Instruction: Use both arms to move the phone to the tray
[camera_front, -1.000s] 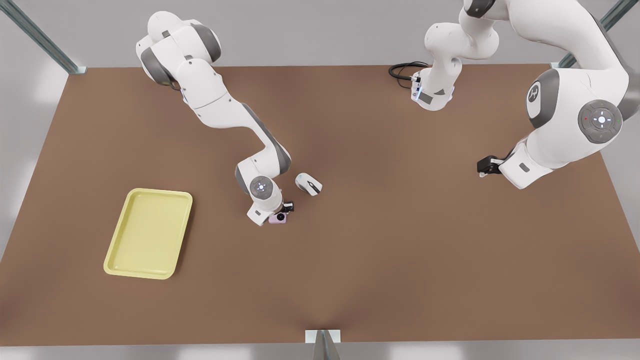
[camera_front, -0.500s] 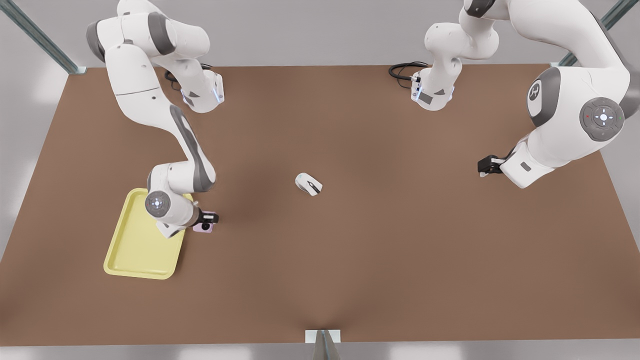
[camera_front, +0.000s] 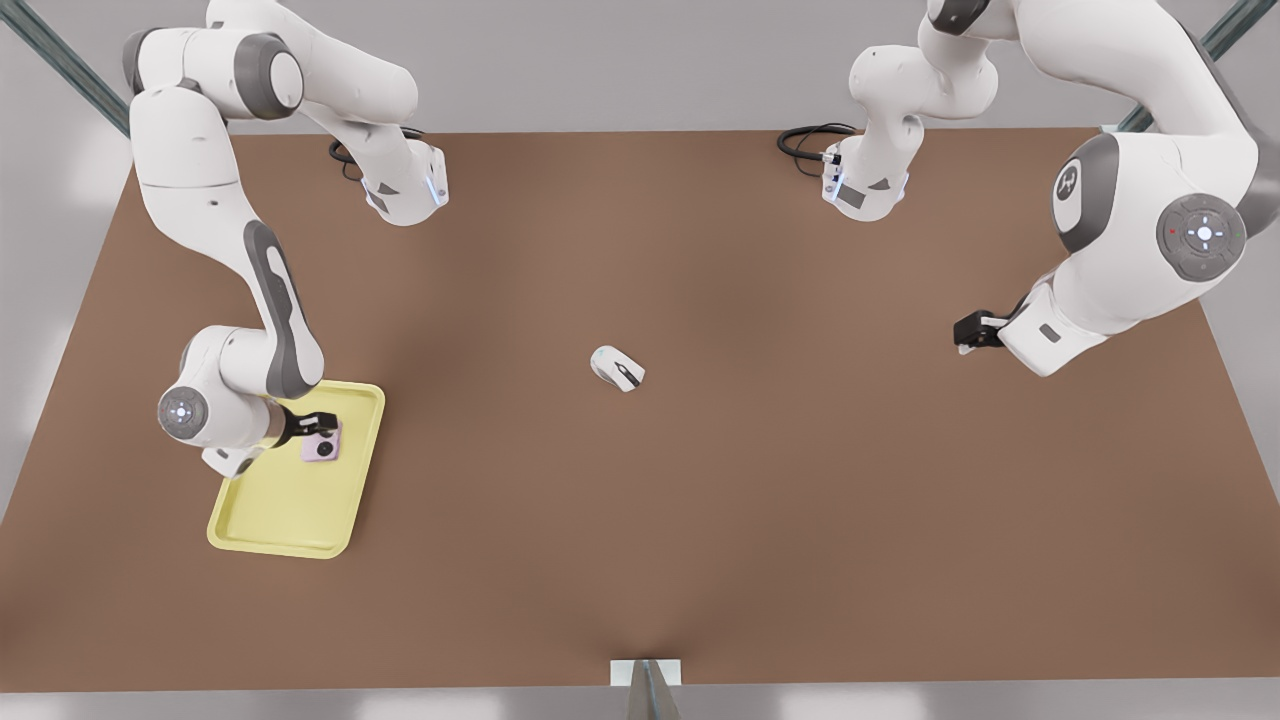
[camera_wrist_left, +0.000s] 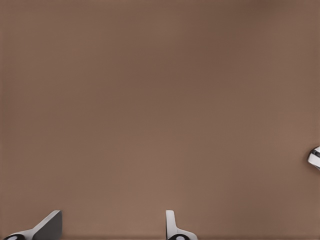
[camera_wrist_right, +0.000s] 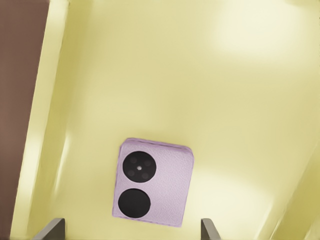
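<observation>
1. Step in hand: release. The phone (camera_wrist_right: 154, 184) lies inside the tray (camera_front: 262, 505), in the half nearer the arm bases, lens side up; it looks flat on the tray floor.
2. Right tool (camera_front: 322, 431) sits over the tray on the front view's left. In the right wrist view its fingertips (camera_wrist_right: 52, 229) stand spread, one on each side of the phone and apart from it, so it pinches nothing.
3. Left tool (camera_front: 968, 331) hangs above bare worktop (camera_front: 760, 480) on the front view's right, well apart from the tray. Its fingertips (camera_wrist_left: 49, 226) are spread and empty. This arm waits.
4. Judgement: the phone appears delivered. The next move calls for a straight lift of the right tool, clear of the tray rim, without nudging the phone.
5. Count: one phone, one tray, one white computer mouse (camera_front: 617, 368) near mid-worktop, two arms, two tools.
6. The mouse is well apart from both tools and needs no handling.
</observation>
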